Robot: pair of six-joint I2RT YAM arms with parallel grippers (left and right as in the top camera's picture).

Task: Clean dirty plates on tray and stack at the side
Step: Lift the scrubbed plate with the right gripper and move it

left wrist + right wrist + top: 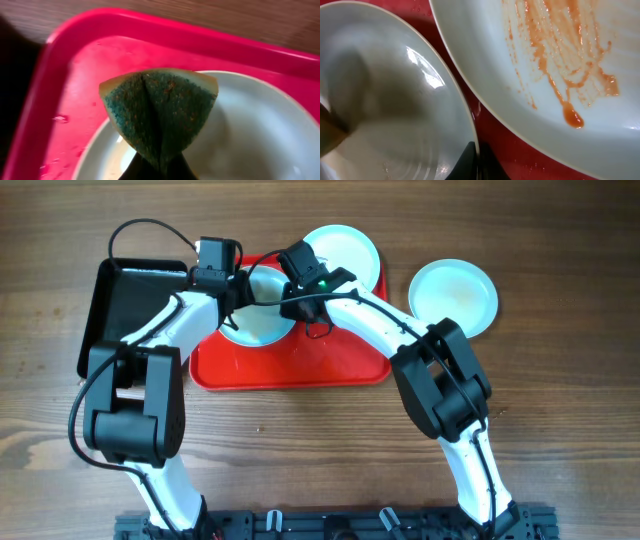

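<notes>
On the red tray (300, 365) lie two plates. The nearer plate (262, 320) looks wiped clean, while the far plate (345, 252) carries orange sauce streaks (560, 60). My left gripper (236, 292) hovers over the near plate (250, 130), shut on a folded green sponge (160, 110). My right gripper (297, 304) is shut on that plate's right rim (470, 125), one finger inside and one outside (479, 162). A third plate (453, 295), clean, rests on the table right of the tray.
A glossy black tray (130, 305) sits directly left of the red tray, under the left arm. Both arms cross over the red tray's upper half. Small water drops dot the red tray floor (62, 119).
</notes>
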